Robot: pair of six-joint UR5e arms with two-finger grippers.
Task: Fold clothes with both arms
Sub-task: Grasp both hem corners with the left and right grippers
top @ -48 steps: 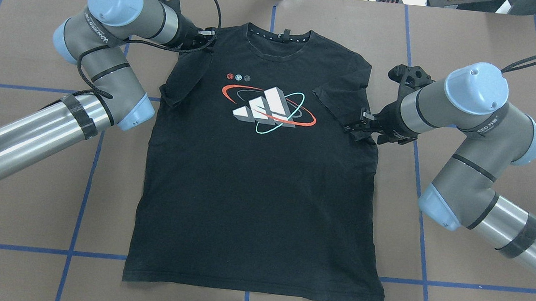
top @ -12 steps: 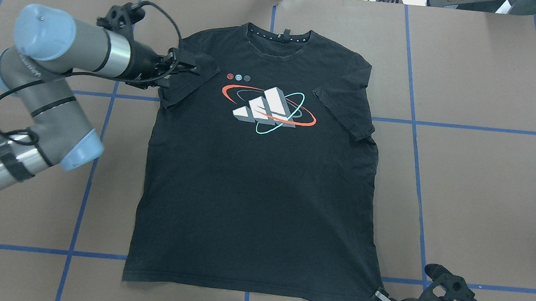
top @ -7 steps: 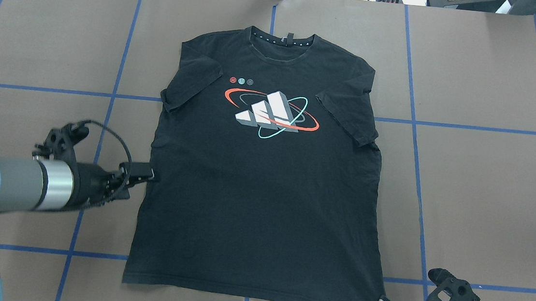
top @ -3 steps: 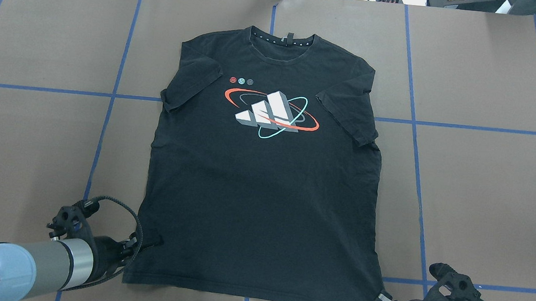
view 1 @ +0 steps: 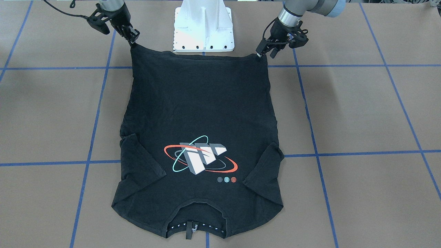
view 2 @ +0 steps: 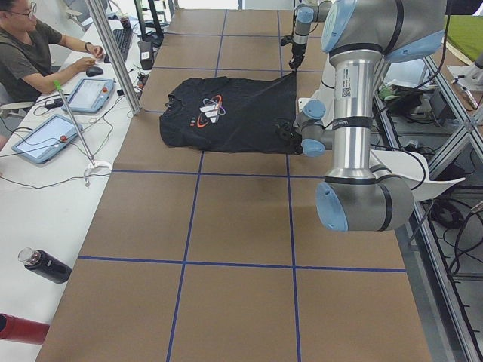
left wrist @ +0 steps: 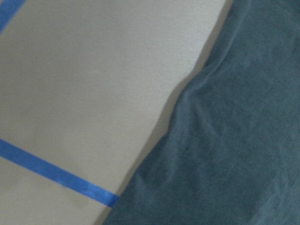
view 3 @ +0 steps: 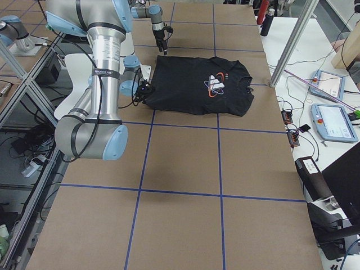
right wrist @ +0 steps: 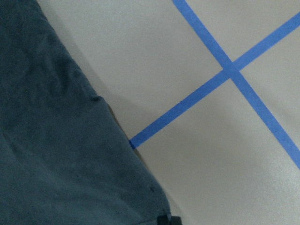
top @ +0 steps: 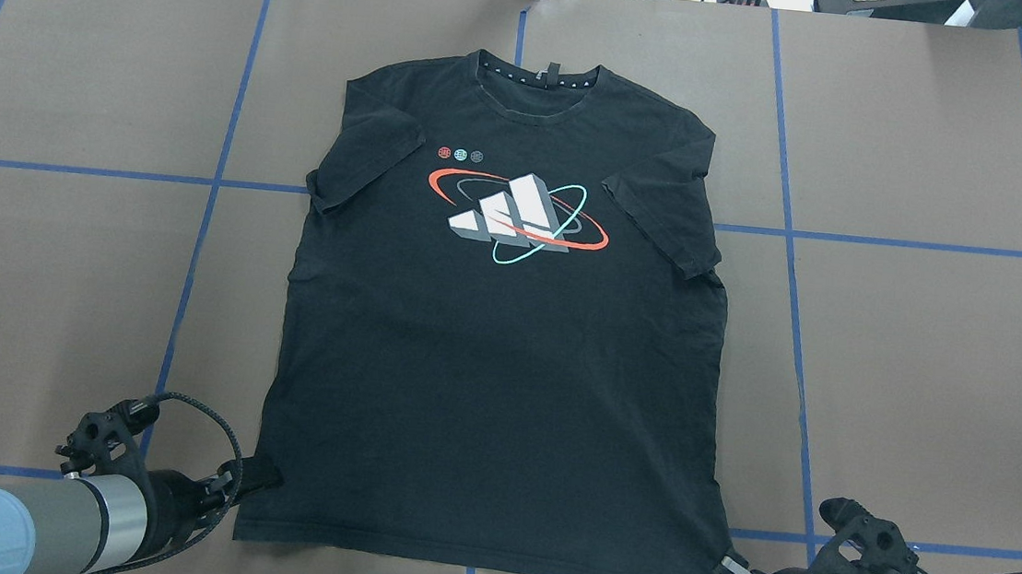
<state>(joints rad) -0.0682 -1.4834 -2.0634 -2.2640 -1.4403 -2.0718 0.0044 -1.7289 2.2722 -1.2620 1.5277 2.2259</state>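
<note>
The black T-shirt (top: 495,369) lies flat and face up in the middle of the table (top: 930,361), collar towards the far edge and hem towards the robot's white base (view 1: 203,27). Both short sleeves are folded in over its chest, on either side of the three-bar logo (top: 517,214). At the hem we see both grippers, one at each corner. The right gripper (view 1: 132,40) has its fingers drawn together to a point on its corner, and the cloth peaks up slightly into them, so it appears to pinch the hem. The left gripper (view 1: 266,52) sits at the other corner with its fingers apart, and we see no cloth gripped between them. Blue tape lines (top: 788,348) cross the brown table cover around the shirt.
</note>
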